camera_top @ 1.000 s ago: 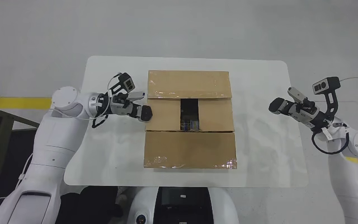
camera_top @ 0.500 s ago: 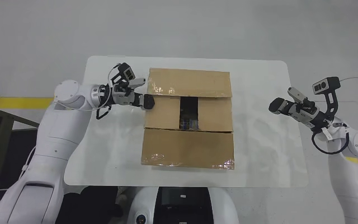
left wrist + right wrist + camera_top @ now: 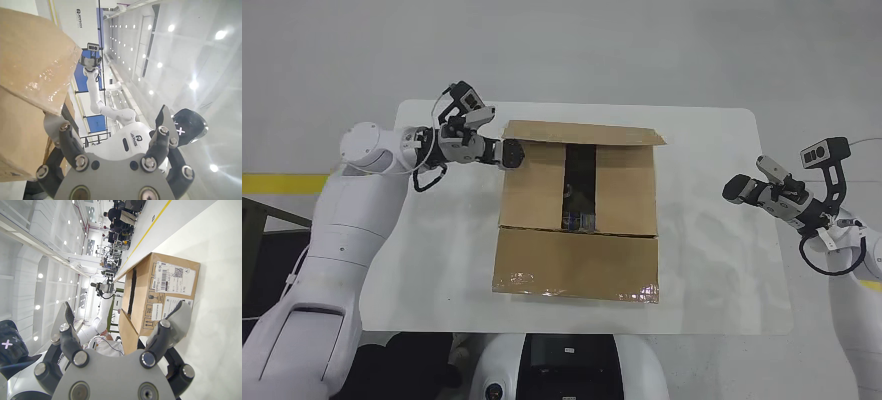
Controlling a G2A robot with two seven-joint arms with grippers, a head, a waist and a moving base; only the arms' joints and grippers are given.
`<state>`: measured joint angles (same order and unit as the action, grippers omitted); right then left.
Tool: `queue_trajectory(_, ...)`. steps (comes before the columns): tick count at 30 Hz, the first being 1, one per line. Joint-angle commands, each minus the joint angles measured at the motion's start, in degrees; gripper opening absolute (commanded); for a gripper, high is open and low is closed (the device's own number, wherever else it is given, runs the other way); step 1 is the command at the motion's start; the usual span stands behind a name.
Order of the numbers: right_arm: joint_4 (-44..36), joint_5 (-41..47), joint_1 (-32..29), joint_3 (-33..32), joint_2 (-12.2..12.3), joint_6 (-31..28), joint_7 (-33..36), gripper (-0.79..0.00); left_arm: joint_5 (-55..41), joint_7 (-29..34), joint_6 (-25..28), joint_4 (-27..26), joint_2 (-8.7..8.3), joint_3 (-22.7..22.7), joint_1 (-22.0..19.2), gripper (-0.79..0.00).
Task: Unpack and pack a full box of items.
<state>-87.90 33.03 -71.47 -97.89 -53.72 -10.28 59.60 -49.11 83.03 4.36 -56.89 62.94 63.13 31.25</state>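
A brown cardboard box [image 3: 577, 262] sits mid-table, with shipping labels on its side [image 3: 171, 279]. Its two inner flaps leave a dark gap [image 3: 580, 190] where some items show inside. The far flap [image 3: 582, 133] stands tilted up, its taped corner [image 3: 37, 72] showing in the left wrist view. My left gripper [image 3: 510, 152] is open at the box's far-left corner, and one finger [image 3: 54, 123] sits right under that flap's corner. My right gripper [image 3: 732, 188] hangs open and holds nothing, off to the right of the box, with both fingers [image 3: 66, 311] apart.
The white table [image 3: 712, 280] has bare surface on both sides of the box and in front of it. The near flap lies folded out flat toward the table's front edge.
My left gripper moved along the box's left side toward the far corner. The far flap went from lying flat to tilted up. The right arm stayed still.
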Motion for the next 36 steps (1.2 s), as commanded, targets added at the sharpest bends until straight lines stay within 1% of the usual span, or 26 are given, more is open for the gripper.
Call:
queue_trajectory(1, 0.0, 0.0, 0.0, 0.0, 0.0, 0.0, 0.0, 0.000, -0.9, 0.0, 0.1, 1.2, 0.50, -0.8, -1.2, 0.000)
queue_trajectory(8, 0.0, 0.0, 0.0, 0.0, 0.0, 0.0, 0.0, 0.000, -3.3, -0.7, 3.0, 7.0, 2.39, -2.7, -6.1, 0.000)
queue_trajectory(13, 0.0, 0.0, 0.0, 0.0, 0.0, 0.0, 0.0, 0.000, -2.5, -2.6, 4.3, 13.3, 3.82, -4.5, -10.5, 0.000)
queue_trajectory(17, 0.0, 0.0, 0.0, 0.0, 0.0, 0.0, 0.0, 0.000, -4.5, -3.7, 5.1, 19.5, 5.57, -6.0, -13.3, 0.000)
queue_trajectory(20, 0.0, 0.0, 0.0, 0.0, 0.0, 0.0, 0.0, 0.000, -7.8, -2.9, 4.9, 23.5, 6.98, -6.5, -15.0, 0.000)
queue_trajectory(24, 0.0, 0.0, 0.0, 0.0, 0.0, 0.0, 0.0, 0.000, -8.9, -3.0, 6.3, 27.8, 8.49, -7.2, -16.9, 0.000)
queue_trajectory(28, 0.0, 0.0, 0.0, 0.0, 0.0, 0.0, 0.0, 0.000, -7.9, -5.0, 9.3, 30.8, 9.63, -7.9, -18.5, 0.000)
queue_trajectory(32, 0.0, 0.0, 0.0, 0.0, 0.0, 0.0, 0.0, 0.000, -4.8, -8.3, 14.3, 32.7, 10.51, -8.8, -19.6, 0.000)
queue_trajectory(36, 0.0, 0.0, 0.0, 0.0, 0.0, 0.0, 0.0, 0.000, -4.3, -8.3, 15.2, 32.7, 10.80, -9.0, -19.7, 0.000)
